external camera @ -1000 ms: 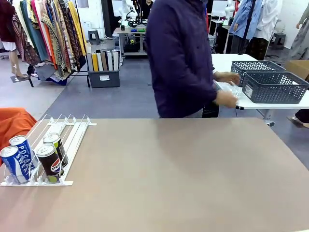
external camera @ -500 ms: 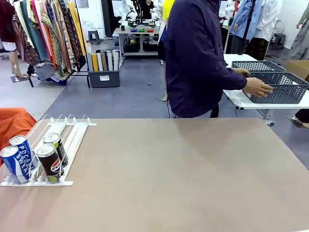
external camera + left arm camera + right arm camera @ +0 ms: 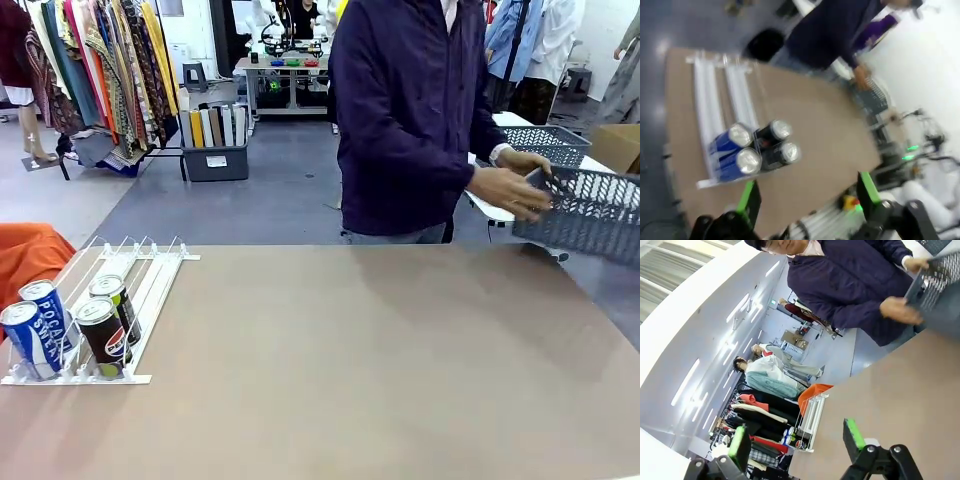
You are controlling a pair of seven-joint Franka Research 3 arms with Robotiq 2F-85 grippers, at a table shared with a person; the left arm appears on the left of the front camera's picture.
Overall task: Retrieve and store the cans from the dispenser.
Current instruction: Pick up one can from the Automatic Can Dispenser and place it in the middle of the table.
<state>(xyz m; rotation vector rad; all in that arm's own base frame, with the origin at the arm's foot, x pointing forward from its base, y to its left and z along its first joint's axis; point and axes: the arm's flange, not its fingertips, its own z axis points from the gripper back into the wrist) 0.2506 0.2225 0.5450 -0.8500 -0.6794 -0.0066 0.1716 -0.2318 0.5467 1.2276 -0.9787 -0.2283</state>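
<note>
The white railed dispenser (image 3: 130,290) lies at the table's left edge. At its near end stand two blue-and-white cans (image 3: 27,340) and two black cans (image 3: 104,336), upright against the stopper tabs. From high above, the left wrist view looks down on the dispenser (image 3: 707,105) and the cans (image 3: 752,150); my left gripper (image 3: 807,192) is open and holds nothing. My right gripper (image 3: 796,440) is open too, well above the table, with the dispenser (image 3: 812,415) and the cans (image 3: 792,440) far off.
A person in a dark jacket stands at the far side, both hands on a dark grey lattice basket (image 3: 590,215) held over the table's far right corner. A second basket (image 3: 545,140) sits on a white table behind. An orange cloth (image 3: 25,255) lies left of the dispenser.
The person turned from the back table, lifted a grey basket off it and carried it toward this table. The cans and dispenser have not moved.
</note>
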